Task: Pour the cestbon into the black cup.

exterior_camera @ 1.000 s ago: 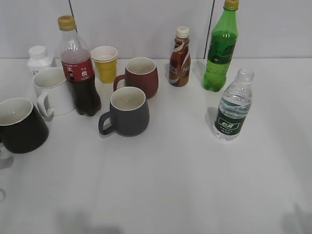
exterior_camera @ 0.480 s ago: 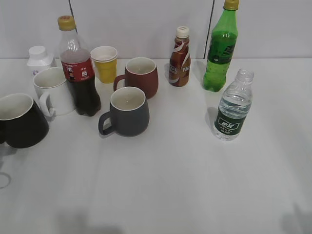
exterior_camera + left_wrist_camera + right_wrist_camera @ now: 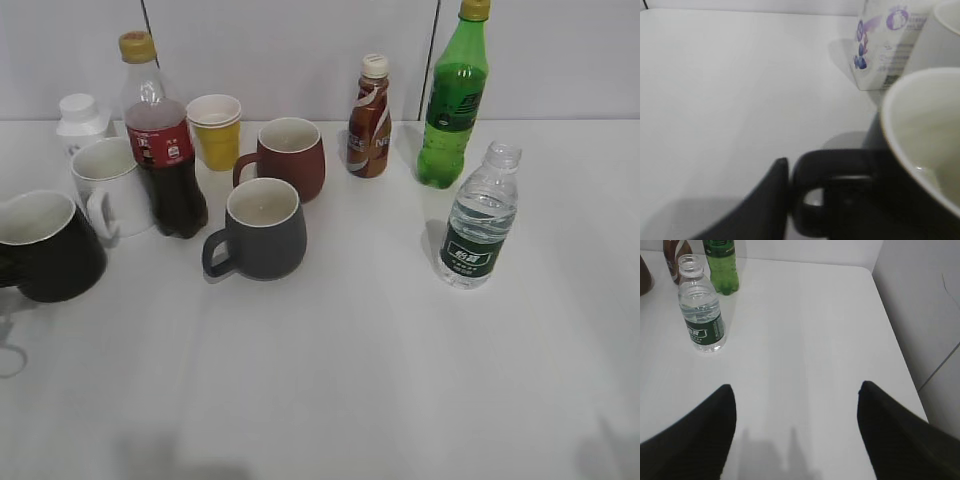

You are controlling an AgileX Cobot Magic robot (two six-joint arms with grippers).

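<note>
The cestbon (image 3: 478, 225), a small clear uncapped bottle with a dark green label, stands upright on the white table at the right; the right wrist view shows it too (image 3: 701, 310). The black cup (image 3: 45, 250) is at the far left edge, tilted slightly and still on the table. In the left wrist view my left gripper (image 3: 790, 200) is shut on the black cup's loop handle (image 3: 815, 170), with the off-white interior (image 3: 925, 135) to its right. My right gripper (image 3: 795, 410) is open and empty, high over bare table, with the cestbon ahead to its left.
Next to the black cup stand a white mug (image 3: 110, 185) and a cola bottle (image 3: 160, 140). A grey-blue mug (image 3: 262, 230), a maroon mug (image 3: 285, 155), yellow paper cups (image 3: 215, 130), a brown drink bottle (image 3: 368, 115), a green soda bottle (image 3: 450, 100) and a white jar (image 3: 80, 120) stand behind.
The black cup has slid a little back on the table and shifted slightly right, tilting a little. The cestbon and the other things have not moved.
</note>
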